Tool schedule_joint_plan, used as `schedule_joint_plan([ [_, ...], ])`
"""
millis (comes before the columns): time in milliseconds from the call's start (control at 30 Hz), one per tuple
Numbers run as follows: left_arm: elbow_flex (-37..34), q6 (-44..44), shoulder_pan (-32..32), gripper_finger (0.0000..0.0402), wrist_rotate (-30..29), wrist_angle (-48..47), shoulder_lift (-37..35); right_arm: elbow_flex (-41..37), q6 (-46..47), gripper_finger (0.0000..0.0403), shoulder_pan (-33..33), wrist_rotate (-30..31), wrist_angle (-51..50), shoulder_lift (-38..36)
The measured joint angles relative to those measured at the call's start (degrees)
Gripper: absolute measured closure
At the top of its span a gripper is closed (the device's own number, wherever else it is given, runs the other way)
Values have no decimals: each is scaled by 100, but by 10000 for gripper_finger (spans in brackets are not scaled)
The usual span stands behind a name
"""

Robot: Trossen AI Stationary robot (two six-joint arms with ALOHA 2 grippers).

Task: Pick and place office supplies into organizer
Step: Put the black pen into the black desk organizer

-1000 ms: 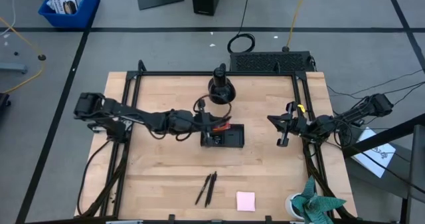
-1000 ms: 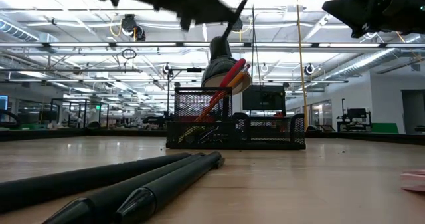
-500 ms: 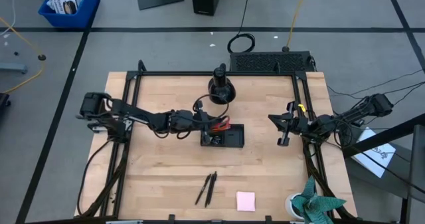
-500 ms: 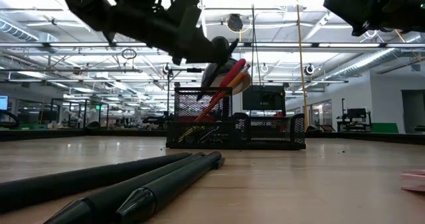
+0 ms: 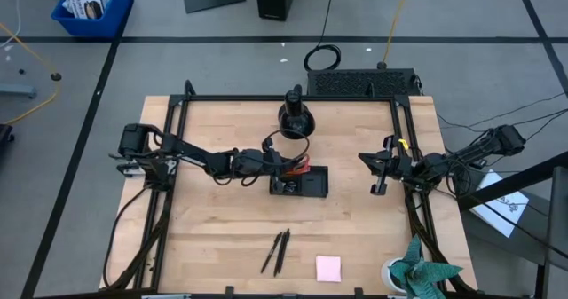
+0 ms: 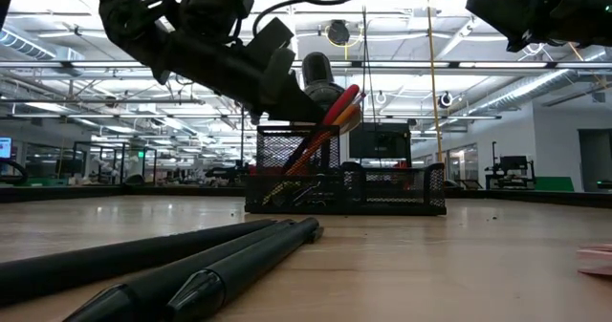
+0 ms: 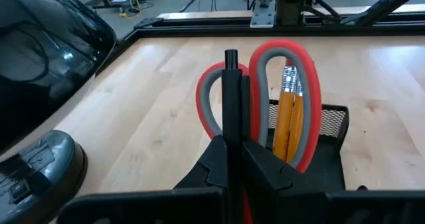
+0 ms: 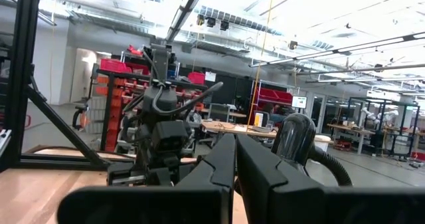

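Organizer [image 5: 300, 183] is sat mid-table, right under the tip of the left gripper [image 5: 286, 166], with the round black stand [image 5: 294, 119] just beyond it. That gripper is clenched on a black pen [image 7: 231, 98], which is held upright between the fingers [image 7: 262, 167], as seen in the left wrist view. Just past the pen, the red scissors [image 7: 287, 94] are stood handles-up in the organizer's mesh cup, and the two orange pencils [image 7: 290, 114] are seen through the handle loop, so they're in the same cup. From the low view the scissors and pencils are seen leaning out of the cup's top, with the gripper right up against them; whether they're actually touched can't be told.

Counted on the bare table: three more black pens [image 5: 276, 251], laid side by side, well apart from the left gripper on the near side of the organizer. One pink pad [image 5: 328, 268] is near them, close to the table edge.

The right gripper [image 5: 376, 169] is parked near the right edge, well clear of the organizer, squeezed closed with nothing in it.
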Motion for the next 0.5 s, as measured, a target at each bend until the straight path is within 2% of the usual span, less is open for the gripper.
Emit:
schedule_joint_plan([
  [167, 0, -137, 0, 365, -2, 2, 0, 1, -39, 394, 0, 0, 0, 0],
  [500, 0, -229, 0, 285, -4, 7, -41, -1, -59, 394, 0, 0, 0, 0],
])
